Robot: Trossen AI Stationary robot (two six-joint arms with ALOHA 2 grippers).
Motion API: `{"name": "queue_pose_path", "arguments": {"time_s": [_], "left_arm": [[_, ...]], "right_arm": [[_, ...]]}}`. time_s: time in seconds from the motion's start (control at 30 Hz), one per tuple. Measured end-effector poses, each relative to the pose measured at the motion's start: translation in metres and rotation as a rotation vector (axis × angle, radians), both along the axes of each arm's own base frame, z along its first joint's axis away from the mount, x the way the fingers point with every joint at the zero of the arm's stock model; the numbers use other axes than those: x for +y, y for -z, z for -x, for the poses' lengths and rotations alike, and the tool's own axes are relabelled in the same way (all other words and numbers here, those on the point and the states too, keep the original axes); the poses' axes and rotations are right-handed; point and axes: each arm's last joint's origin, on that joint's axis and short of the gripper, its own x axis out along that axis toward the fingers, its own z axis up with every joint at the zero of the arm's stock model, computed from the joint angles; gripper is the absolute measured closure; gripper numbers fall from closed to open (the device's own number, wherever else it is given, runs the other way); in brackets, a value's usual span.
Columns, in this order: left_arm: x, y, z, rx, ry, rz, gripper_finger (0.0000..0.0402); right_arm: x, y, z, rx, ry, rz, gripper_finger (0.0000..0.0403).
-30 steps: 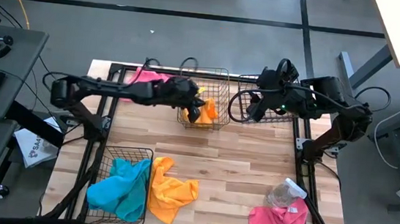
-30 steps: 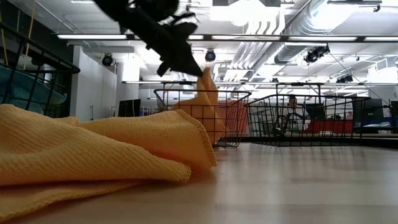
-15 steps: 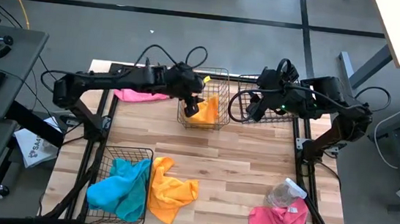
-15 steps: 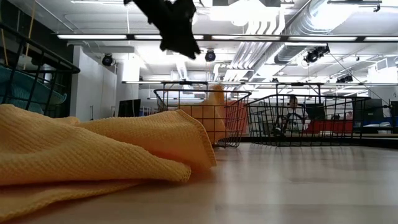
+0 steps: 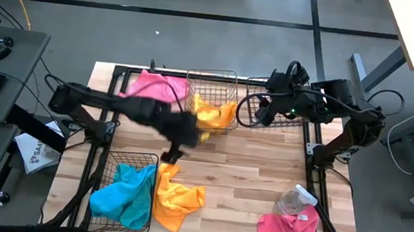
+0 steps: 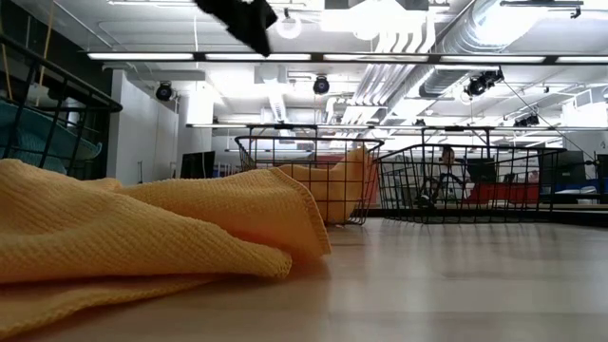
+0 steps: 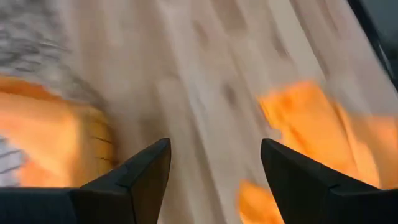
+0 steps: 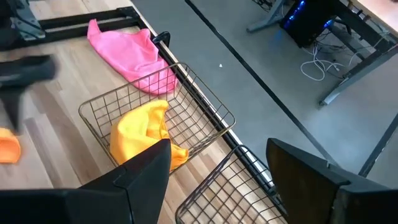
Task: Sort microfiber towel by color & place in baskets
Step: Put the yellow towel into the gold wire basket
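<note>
Since these cloths are soft, light and floppy, pinch a raised fold. Left gripper (image 5: 175, 152), fingers spread and empty, hangs above the orange cloth (image 5: 178, 198) at the surface's near edge; right gripper (image 5: 263, 114), fingers spread, waits over the far-right basket (image 5: 247, 114).

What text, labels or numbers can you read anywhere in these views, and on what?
"SA": the first letters on the white sheet on the floor left of the table; the rest is too blurred to read surely.
Spray bottle: no readable label.
Towels and baskets: no text.
</note>
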Motion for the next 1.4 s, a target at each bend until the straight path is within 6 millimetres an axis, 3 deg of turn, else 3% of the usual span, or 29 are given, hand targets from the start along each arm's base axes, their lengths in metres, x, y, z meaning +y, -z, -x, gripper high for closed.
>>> {"name": "queue_pose_path", "arguments": {"time_s": [0.23, 0.47, 0.63, 0.73, 0.97, 1.2, 1.4], "left_arm": [[-0.057, 0.039, -0.002, 0.185, 0.268, -0.007, 0.0163], [-0.084, 0.077, -0.012, 0.281, 0.431, -0.052, 0.0163], [-0.088, 0.098, -0.02, 0.463, 0.299, 0.191, 0.0163], [-0.091, 0.1, -0.027, 0.518, 0.251, 0.259, 0.0163], [-0.11, 0.098, -0.038, 0.517, 0.25, 0.197, 0.0163], [-0.114, 0.114, -0.051, 0.566, 0.122, 0.181, 0.0163], [-0.121, 0.124, -0.05, 0.569, 0.059, 0.064, 0.0163]], "right_arm": [[0.0, 0.0, 0.001, 0.01, -0.002, 0.003, 0.0144], [0.0, 0.001, 0.001, 0.015, -0.002, 0.004, 0.0144], [0.0, 0.001, 0.001, 0.017, -0.005, 0.005, 0.0144], [0.0, 0.001, 0.001, 0.022, -0.011, 0.008, 0.0144], [0.0, 0.001, 0.001, 0.039, -0.028, 0.022, 0.0144], [0.0, 0.001, 0.001, 0.059, -0.048, 0.039, 0.0144], [0.0, 0.001, 0.001, 0.079, -0.067, 0.056, 0.0144]]}}
